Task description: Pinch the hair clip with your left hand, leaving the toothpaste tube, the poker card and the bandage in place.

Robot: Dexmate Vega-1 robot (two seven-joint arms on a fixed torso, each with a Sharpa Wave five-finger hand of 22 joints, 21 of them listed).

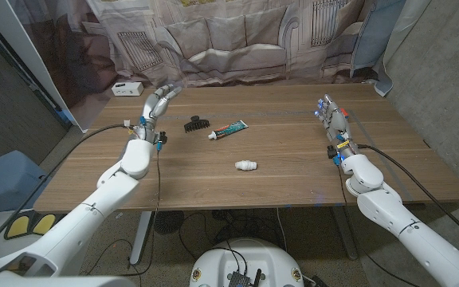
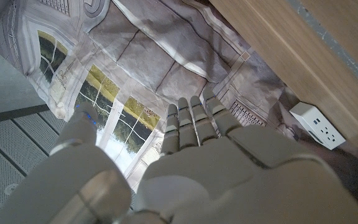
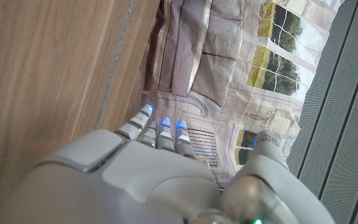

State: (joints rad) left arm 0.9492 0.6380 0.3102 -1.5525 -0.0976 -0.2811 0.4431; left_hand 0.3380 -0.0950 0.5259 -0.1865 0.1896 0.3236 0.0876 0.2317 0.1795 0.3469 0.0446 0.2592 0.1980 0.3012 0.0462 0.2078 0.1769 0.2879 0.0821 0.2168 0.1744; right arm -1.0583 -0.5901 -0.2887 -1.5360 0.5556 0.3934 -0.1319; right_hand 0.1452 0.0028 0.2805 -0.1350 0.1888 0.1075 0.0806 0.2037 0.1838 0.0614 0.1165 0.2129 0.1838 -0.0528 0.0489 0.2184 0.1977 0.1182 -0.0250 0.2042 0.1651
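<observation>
Left hand (image 1: 156, 106) was raised over the far left part of the tabletop (image 1: 213, 179), fingers (image 1: 166, 94) stretched out and close together, holding nothing. From its wrist camera the same hand (image 2: 197, 162) showed fingers extended side by side, thumb off to one side, nothing in its grasp.

Hair clip (image 1: 194, 123), black, lay on the wood just beside that hand, toward the table's middle and slightly nearer the robot than the fingertips; apart from the hand, not touched.

Toothpaste tube (image 1: 228, 130) lay just past the clip, further from the left hand, white cap end pointing left. A small white roll, probably the bandage (image 1: 245, 165), though too small to be sure, sat nearer the robot than the tube, between the two arms.

Right hand (image 1: 332, 118) stood well apart from all of these near the right edge, fingers straight and holding nothing; the wrist camera showed that hand (image 3: 148, 174) with fingertips lit blue, beside bare wood.

A white socket box (image 1: 127, 88) sat at the far left corner, beyond the left hand.
</observation>
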